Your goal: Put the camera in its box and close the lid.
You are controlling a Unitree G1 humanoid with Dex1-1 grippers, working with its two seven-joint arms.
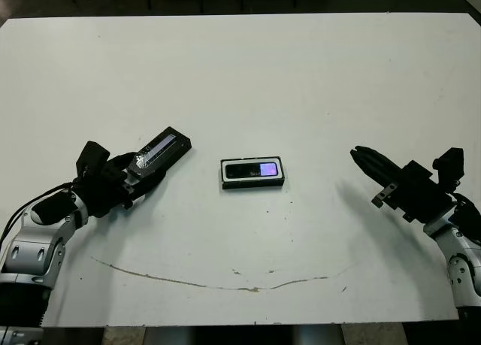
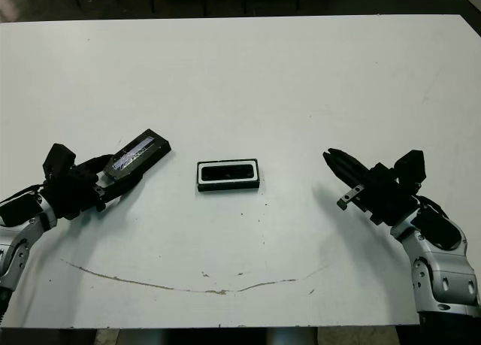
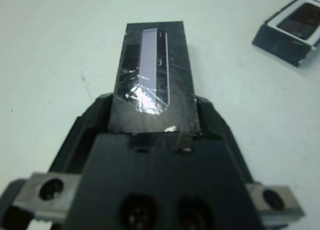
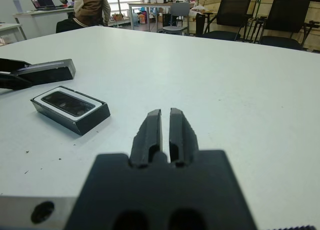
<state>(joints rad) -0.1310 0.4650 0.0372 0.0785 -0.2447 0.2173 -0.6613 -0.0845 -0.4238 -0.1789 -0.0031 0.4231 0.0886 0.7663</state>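
**The camera is in its box, and the lid is on its way**

The camera (image 1: 253,170) lies flat inside the box (image 1: 253,184), near the middle of the white table (image 1: 240,74). You can see its shiny purple-blue end toward the robot's right. The white lining of the box shows all around it, so it looks tucked in well. That part of the job seems done.

Now the box needs its top. The left gripper (image 1: 134,174) has the lid (image 1: 160,150) pinched by one short end, with a finger on each long side. The rest of the lid sticks out past the fingers and points toward the box. The silvery stripe faces up. Holding it by the end makes sense, because the free end can reach the box first. The lid is well apart from the box for now, off to the robot's left. I cannot tell if it is lifted off the table or resting on it.

The right gripper (image 4: 160,123) holds nothing. Its two fingers are pressed close together, with only a thin slit between them. It waits well to the right of the box, out of the way.

I think the next move is to bring the lid over the box, line up the edges, and lower it flat.
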